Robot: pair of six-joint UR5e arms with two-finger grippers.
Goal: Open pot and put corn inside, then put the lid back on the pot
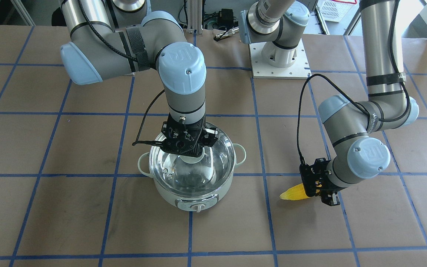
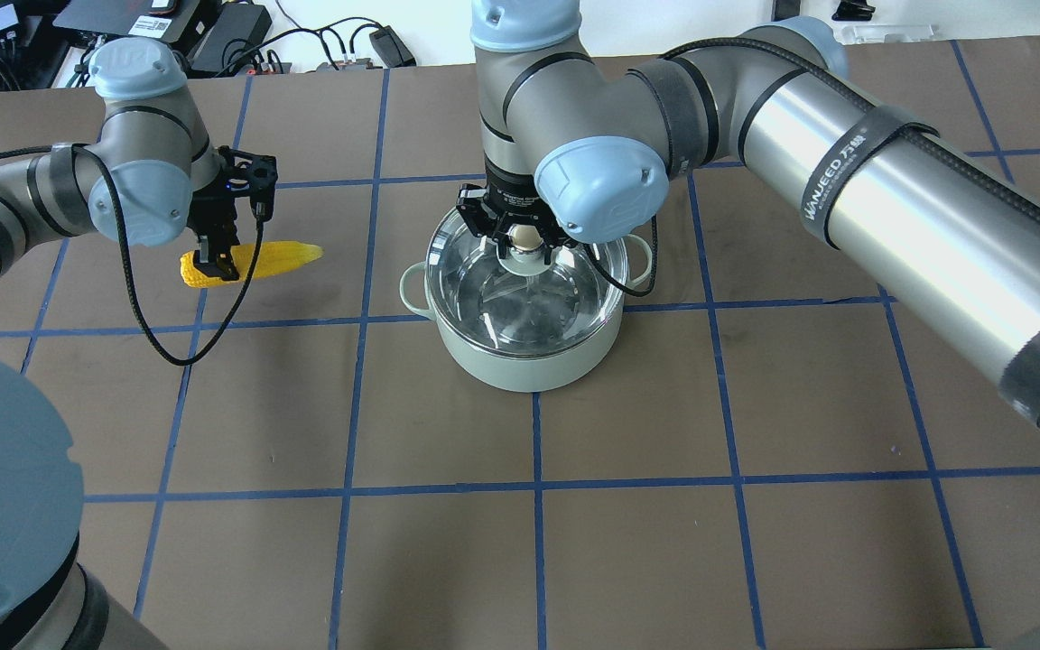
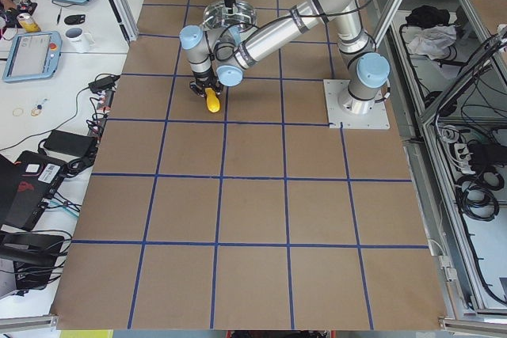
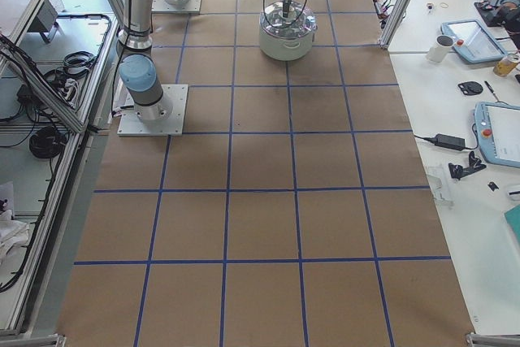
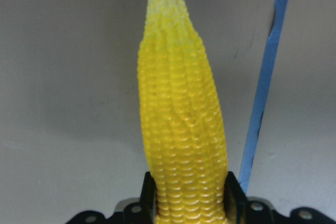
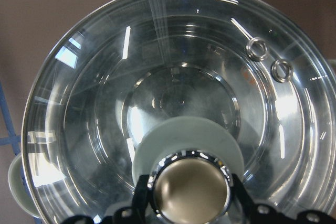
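Both grippers loaded.
You see the right gripper (image 2: 524, 246) clamped on the lid (image 2: 520, 307) knob (image 2: 526, 236), and the left gripper (image 2: 213, 264) clamped on the corn (image 2: 278, 257).

Yellow corn (image 2: 278, 257) (paler tip), mint-white pot (image 2: 529, 366), clear lid (image 2: 484, 293), brown table (image 2: 755, 569) gridded blue

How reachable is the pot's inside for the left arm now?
Probably not yet: the lid covers the pot, the right gripper around its knob. The left gripper grips the corn aside.
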